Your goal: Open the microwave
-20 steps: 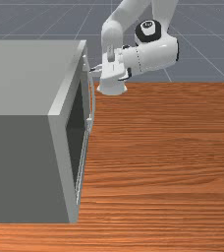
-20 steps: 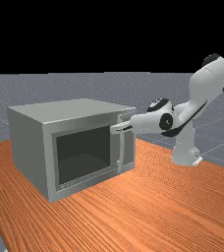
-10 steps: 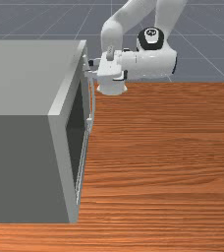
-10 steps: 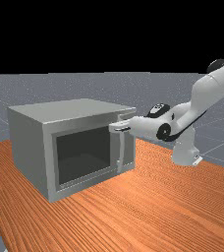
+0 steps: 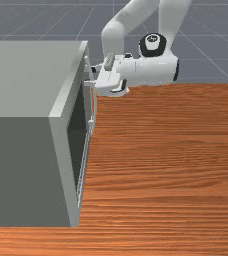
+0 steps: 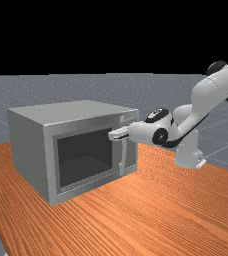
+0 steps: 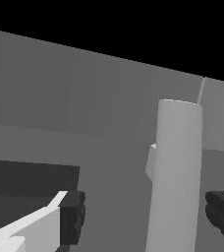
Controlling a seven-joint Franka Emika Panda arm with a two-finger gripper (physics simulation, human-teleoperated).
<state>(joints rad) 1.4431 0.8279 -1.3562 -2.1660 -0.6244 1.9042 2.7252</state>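
Straddling the handle (image 7: 178, 172) lower than before

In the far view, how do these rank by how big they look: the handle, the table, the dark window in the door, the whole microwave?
Largest to smallest:
1. table
2. microwave
3. dark window
4. handle, a thin upright bar, partly hidden by the gripper

Grey microwave (image 6: 28, 145), blackish window (image 6: 83, 157); orange-brown table (image 6: 161, 210), streaky grain.
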